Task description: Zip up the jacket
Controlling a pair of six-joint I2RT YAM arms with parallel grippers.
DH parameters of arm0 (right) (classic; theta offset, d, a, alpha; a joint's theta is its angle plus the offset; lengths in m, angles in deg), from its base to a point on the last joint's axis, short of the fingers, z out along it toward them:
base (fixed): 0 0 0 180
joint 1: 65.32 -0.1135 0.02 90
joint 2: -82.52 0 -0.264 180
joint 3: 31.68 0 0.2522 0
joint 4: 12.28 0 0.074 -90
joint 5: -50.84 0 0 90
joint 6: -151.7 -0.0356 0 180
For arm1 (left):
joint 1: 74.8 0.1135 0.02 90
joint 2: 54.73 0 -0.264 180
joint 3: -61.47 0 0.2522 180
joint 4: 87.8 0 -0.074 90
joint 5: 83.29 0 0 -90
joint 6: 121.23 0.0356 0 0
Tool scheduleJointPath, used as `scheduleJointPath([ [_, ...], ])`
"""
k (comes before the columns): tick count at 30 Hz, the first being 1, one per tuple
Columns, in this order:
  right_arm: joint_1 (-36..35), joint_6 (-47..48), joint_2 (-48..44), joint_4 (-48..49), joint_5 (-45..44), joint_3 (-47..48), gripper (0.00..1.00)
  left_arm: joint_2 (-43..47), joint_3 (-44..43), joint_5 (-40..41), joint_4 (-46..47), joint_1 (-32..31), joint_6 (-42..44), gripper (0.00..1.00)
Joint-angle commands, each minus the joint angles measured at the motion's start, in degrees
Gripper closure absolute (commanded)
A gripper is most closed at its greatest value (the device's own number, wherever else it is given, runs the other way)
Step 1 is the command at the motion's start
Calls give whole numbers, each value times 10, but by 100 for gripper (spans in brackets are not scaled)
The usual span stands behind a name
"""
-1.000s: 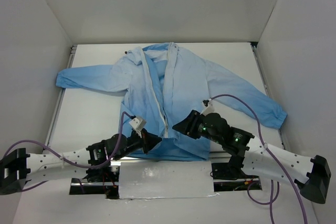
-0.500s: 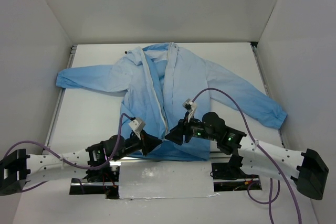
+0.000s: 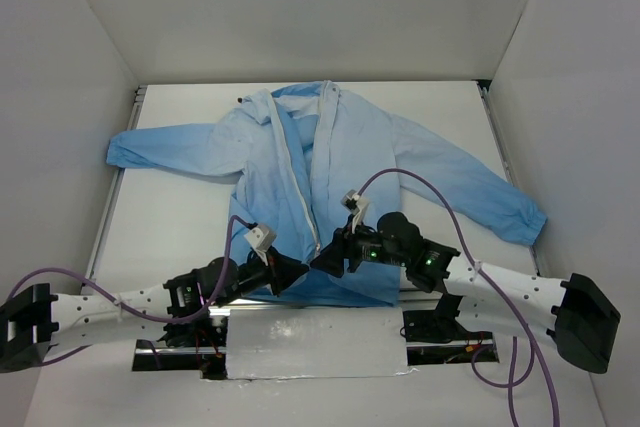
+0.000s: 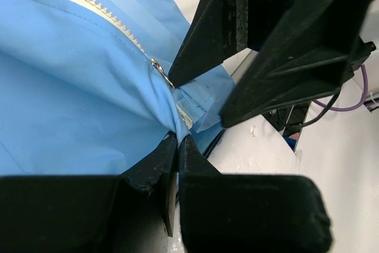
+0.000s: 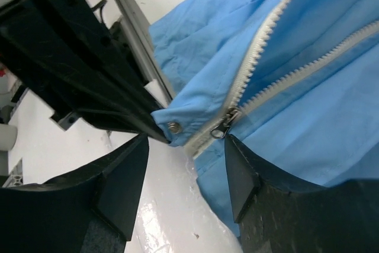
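Lengthwise, jacket (image 3: pixel 335 162) collar (image 3: pixel 300 95) far, hem (image 3: pixel 345 295) near, left gripper (image 4: pixel 177 141) clamped on hem, right gripper (image 5: pixel 186 140) apart.

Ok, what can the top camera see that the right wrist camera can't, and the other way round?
Only the top camera: the whole jacket lying spread out, its sleeves stretched to both sides, and the collar.
Only the right wrist camera: the little metal zipper pull, the separate white zipper teeth, and a round snap on the hem corner.
Both: the jacket's bottom edge, the left end effector pinching it, and the open right end effector close beside it.
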Motion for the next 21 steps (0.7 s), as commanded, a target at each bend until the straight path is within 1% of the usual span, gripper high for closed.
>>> scheduleJointPath([
  [1, -2, 25, 20, 7, -25, 22, 40, -1, -4, -17, 62, -3, 4, 100],
  [3, -5, 37, 25, -3, -49, 30, 42, -2, -6, -18, 63, -3, 5, 100],
  [7, -23, 52, 24, -31, -104, 40, 42, 2, -9, -18, 56, -3, 9, 100],
  [10, -25, 59, 17, -30, -117, 36, 44, 5, -9, -19, 53, -3, 10, 100],
  [11, -25, 61, 17, -29, -118, 35, 47, 5, -9, -19, 55, -3, 9, 100],
  [12, -26, 61, 17, -26, -120, 35, 54, 5, -8, -20, 55, -4, 9, 100],
  [15, -26, 70, 33, -32, -119, 43, 71, 4, -8, -20, 57, -3, 8, 100],
  [21, -29, 76, 39, -42, -124, 49, 70, 8, -10, -19, 52, -3, 11, 100],
])
